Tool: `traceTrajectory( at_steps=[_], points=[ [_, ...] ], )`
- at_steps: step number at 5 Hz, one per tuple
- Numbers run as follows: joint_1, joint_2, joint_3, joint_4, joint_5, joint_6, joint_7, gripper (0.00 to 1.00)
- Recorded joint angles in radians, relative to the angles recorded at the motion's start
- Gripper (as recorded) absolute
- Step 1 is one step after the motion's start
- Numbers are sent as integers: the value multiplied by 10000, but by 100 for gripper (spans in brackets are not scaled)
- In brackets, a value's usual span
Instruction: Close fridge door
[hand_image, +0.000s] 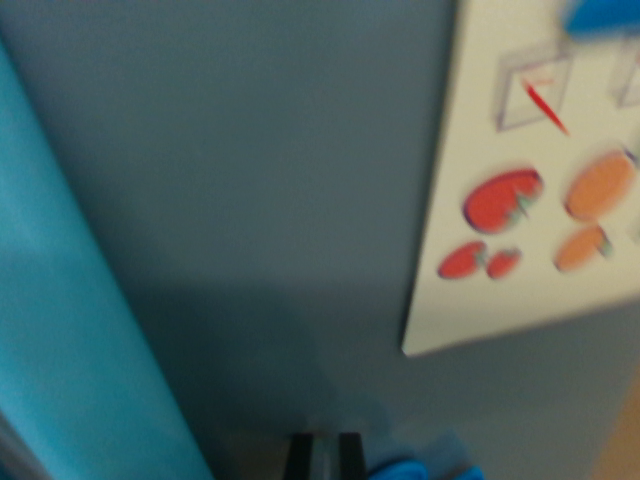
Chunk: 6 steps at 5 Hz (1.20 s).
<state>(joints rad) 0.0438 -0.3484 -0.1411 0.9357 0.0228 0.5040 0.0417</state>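
The wrist view is blurred. A flat grey-blue surface (270, 180), seemingly the fridge door, fills most of the picture. A white panel (520, 300) printed with red and orange fruit shapes (500, 198) lies over it at the wrist view's right. At the bottom edge a dark part of my gripper (325, 458) pokes in, close against the grey surface, with its two dark fingers side by side and only a thin pale strip between them. Nothing shows between them.
A teal curved band (70, 330) runs down the wrist view's left side. A bright blue patch (605, 15) sits at the top right corner, and another blue bit (410, 468) lies beside the gripper at the bottom.
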Motion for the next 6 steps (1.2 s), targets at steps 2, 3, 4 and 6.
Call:
traceTrajectory(
  at_steps=[2, 3, 4, 6],
  points=[
    [0, 520, 159, 549, 0, 0, 0, 100],
    [0, 977, 351, 1027, 0, -1, 0, 100],
    [0, 977, 351, 1027, 0, -1, 0, 100],
    [0, 1145, 417, 1186, 0, -1, 0, 100]
  ],
)
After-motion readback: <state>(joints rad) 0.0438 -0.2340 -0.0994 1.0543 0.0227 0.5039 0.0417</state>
